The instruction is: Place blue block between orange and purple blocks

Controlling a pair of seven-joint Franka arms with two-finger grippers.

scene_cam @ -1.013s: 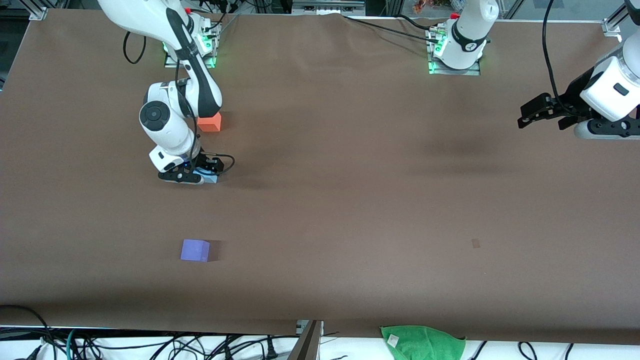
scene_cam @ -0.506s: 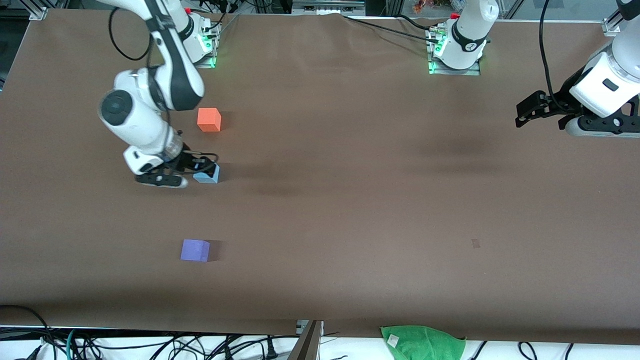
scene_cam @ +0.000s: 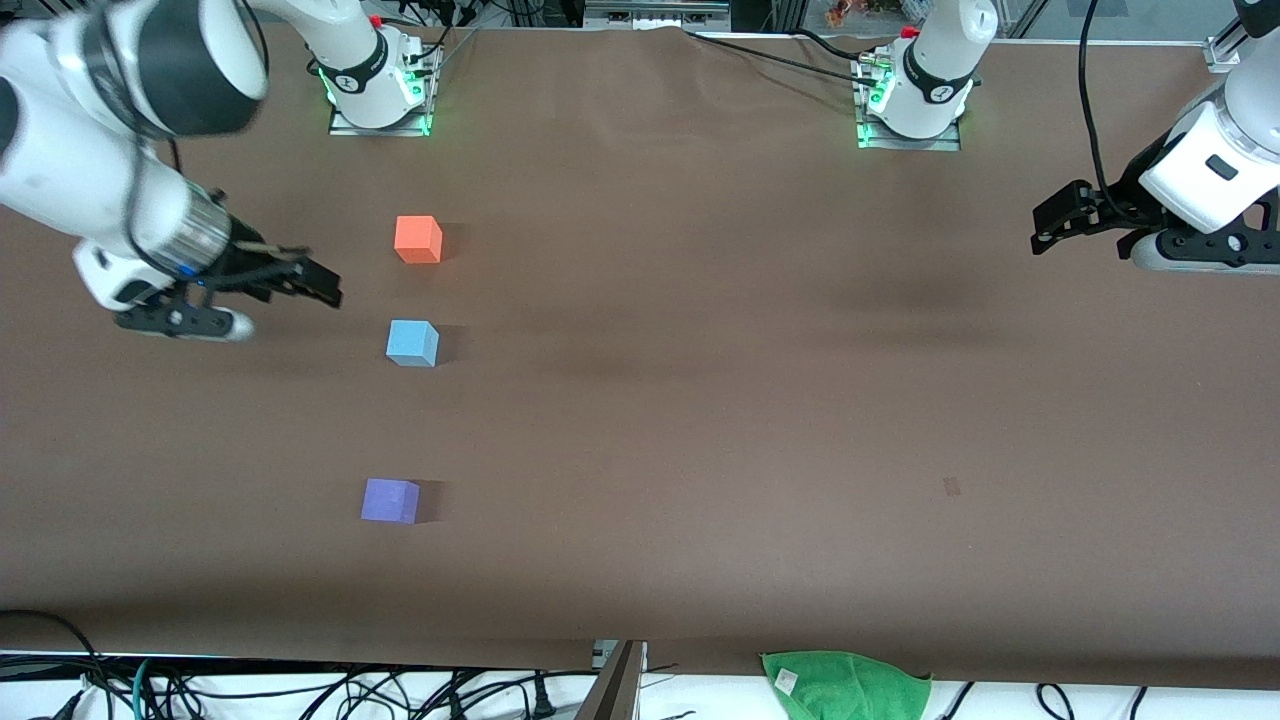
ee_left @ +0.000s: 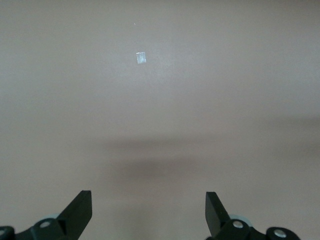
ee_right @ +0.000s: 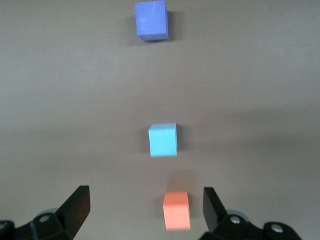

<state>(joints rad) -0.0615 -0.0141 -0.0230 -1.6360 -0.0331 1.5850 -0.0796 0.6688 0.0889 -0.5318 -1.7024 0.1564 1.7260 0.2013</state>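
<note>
The light blue block (scene_cam: pixel 412 343) stands on the brown table between the orange block (scene_cam: pixel 418 240) and the purple block (scene_cam: pixel 390 500), roughly in line with both; the purple one is nearest the front camera. My right gripper (scene_cam: pixel 305 278) is open and empty, raised above the table toward the right arm's end, apart from all three blocks. The right wrist view shows the purple block (ee_right: pixel 151 20), the blue block (ee_right: pixel 163 139) and the orange block (ee_right: pixel 176 210) in a row, with my open right gripper (ee_right: pixel 145 210) above them. My left gripper (scene_cam: pixel 1050 228) waits open and empty at the left arm's end; the left wrist view shows it (ee_left: pixel 148 212) over bare table.
A green cloth (scene_cam: pixel 845 685) lies at the table's front edge. A small pale mark (scene_cam: pixel 951 487) is on the table surface and also shows in the left wrist view (ee_left: pixel 141 58). Cables hang along the front edge.
My right gripper has let go of the blue block, risen and swung away toward the right arm's end. The blue block stays put between the other two. The left arm barely shifted.
</note>
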